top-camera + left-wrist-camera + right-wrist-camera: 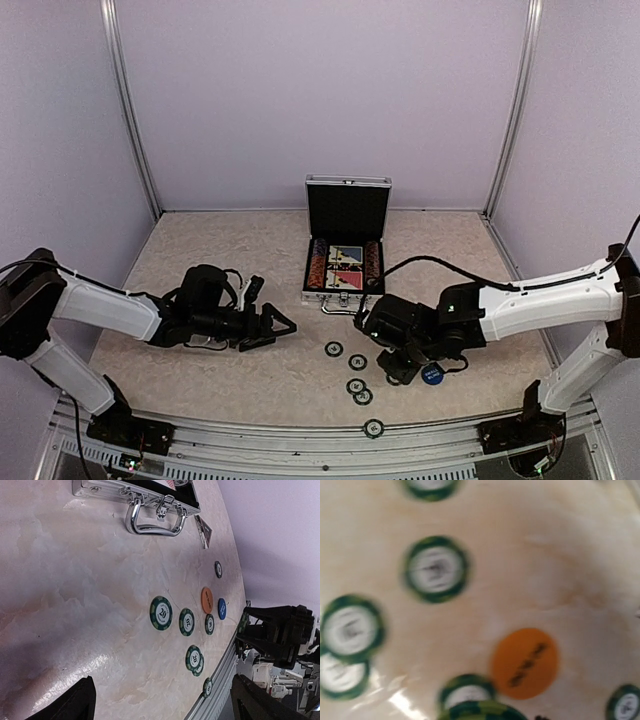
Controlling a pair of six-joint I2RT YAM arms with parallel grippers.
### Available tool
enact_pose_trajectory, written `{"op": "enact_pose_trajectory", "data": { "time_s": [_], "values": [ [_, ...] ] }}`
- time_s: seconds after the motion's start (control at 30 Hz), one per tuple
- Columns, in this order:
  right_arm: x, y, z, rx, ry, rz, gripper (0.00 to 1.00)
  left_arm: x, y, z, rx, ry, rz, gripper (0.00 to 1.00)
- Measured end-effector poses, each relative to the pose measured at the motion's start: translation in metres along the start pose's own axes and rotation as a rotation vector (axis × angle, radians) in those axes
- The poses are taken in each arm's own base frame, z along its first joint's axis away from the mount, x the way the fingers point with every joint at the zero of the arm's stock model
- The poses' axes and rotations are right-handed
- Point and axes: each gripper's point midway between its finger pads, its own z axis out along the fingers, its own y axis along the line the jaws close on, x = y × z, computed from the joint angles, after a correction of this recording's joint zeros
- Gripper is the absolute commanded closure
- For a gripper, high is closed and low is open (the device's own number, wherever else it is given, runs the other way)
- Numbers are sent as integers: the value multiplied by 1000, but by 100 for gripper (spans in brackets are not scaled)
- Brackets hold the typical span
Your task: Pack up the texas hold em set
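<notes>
Two grippers in view. Left gripper (272,328): fingers spread wide, holding nothing, over the tabletop (200,260). Right gripper (398,368): low over loose green chips (334,349), partly closed. Blue disc (432,374) at its 3 o'clock. Open briefcase (347,208) at 12 o'clock from the chips.

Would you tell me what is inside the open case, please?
Card decks lie in the case between two rows of reddish chips. Whatever lies beneath them is covered.
</notes>
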Motion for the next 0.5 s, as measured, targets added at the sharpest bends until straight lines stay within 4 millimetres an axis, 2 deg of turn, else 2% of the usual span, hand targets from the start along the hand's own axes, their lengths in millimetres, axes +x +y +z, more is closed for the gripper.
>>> {"op": "enact_pose_trajectory", "data": {
  "time_s": [0.2,0.5],
  "values": [
    [-1,-41,10,66,31,111,78,-2,-1,-1,-2,-12,4,7],
    [0,-86,26,126,81,246,78,-3,0,-1,-9,-15,2,7]
  ]
}}
